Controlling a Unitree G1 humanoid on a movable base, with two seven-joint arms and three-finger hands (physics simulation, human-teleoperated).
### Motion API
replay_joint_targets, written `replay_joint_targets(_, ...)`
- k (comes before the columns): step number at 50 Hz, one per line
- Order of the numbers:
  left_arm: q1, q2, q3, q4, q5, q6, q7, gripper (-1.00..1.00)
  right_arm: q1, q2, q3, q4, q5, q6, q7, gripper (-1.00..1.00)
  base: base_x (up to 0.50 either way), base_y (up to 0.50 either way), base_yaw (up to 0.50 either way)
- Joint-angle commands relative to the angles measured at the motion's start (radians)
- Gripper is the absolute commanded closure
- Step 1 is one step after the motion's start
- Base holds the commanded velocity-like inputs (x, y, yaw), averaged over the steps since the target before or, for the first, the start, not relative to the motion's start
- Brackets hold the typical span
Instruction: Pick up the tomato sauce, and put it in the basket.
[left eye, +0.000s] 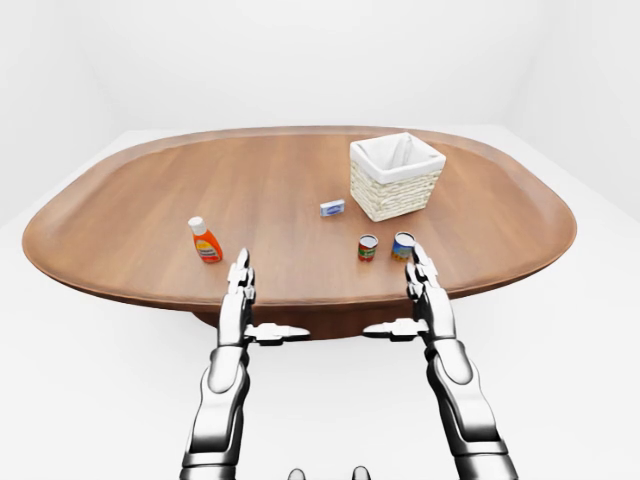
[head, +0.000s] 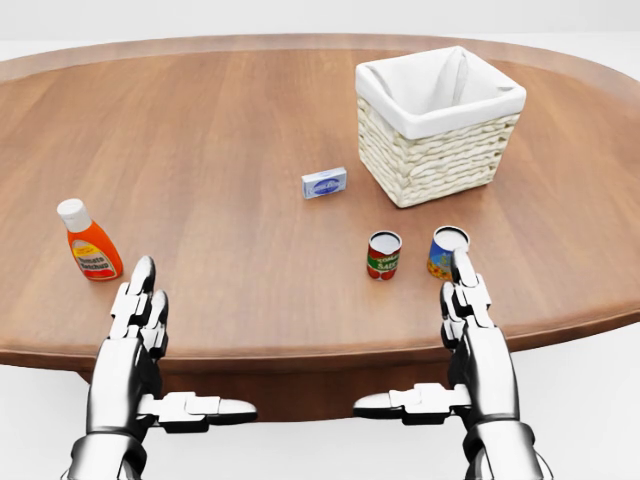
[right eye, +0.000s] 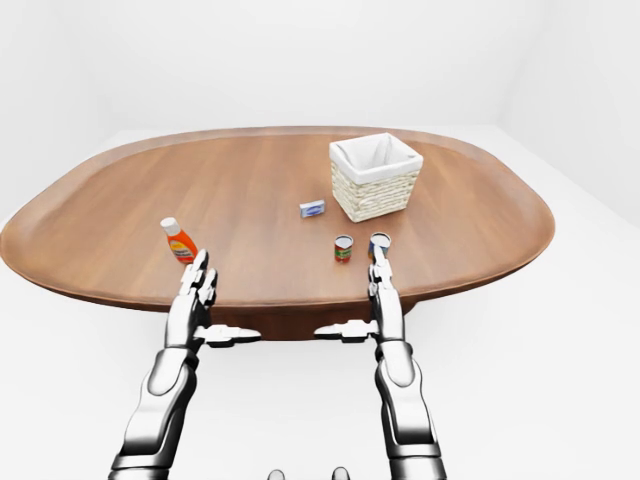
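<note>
The tomato sauce (head: 383, 255) is a small red can with a green band, standing upright on the wooden table (head: 230, 130) near its lower edge in the head view. The woven basket (head: 438, 125), lined in white, stands above and to the right of it. My right hand (head: 468, 310) is open, fingers stretched flat, over the table's lower edge just below a blue and yellow can (head: 447, 251). The can of sauce is a little to the left of its fingertips. My left hand (head: 140, 315) is open too, at the lower left, holding nothing.
An orange bottle (head: 88, 243) with a white cap stands just above my left hand. A small blue and white box (head: 324, 183) lies left of the basket. The table is a large oval with white floor around it.
</note>
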Motion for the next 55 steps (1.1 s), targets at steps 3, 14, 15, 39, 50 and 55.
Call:
replay_joint_targets(3, -0.006, 0.016, 0.029, 0.02, 0.002, -0.018, -0.02, -1.0, -0.003, -0.014, -0.028, -0.005, 0.012, -0.001, 0.025, -1.0, 0.0, 0.0, 0.0)
replay_joint_targets(14, 0.0, 0.018, 0.033, 0.003, 0.004, -0.014, -0.02, -1.0, 0.006, -0.012, -0.027, -0.044, 0.01, 0.014, 0.016, -1.0, 0.0, 0.0, 0.0)
replay_joint_targets(15, 0.006, 0.02, 0.038, -0.04, 0.001, 0.007, -0.019, -1.0, 0.025, -0.011, -0.027, -0.104, 0.014, 0.042, 0.015, -1.0, 0.0, 0.0, 0.0)
replay_joint_targets(39, 0.001, 0.052, 0.222, -0.518, -0.206, 0.094, 0.027, -1.0, 1.042, -0.641, -0.638, -1.045, 0.64, -0.087, -0.519, -1.0, 0.0, 0.0, 0.0)
replay_joint_targets(50, 0.004, 0.053, 0.229, -0.541, -0.212, 0.094, 0.043, -1.0, 1.253, -0.472, -0.735, -1.045, 0.744, -0.087, -0.395, -1.0, 0.0, 0.0, 0.0)
replay_joint_targets(55, 0.0, 0.054, 0.229, -0.531, -0.211, 0.094, 0.043, -1.0, 1.225, -0.49, -0.722, -1.045, 0.737, -0.087, -0.401, -1.0, 0.0, 0.0, 0.0)
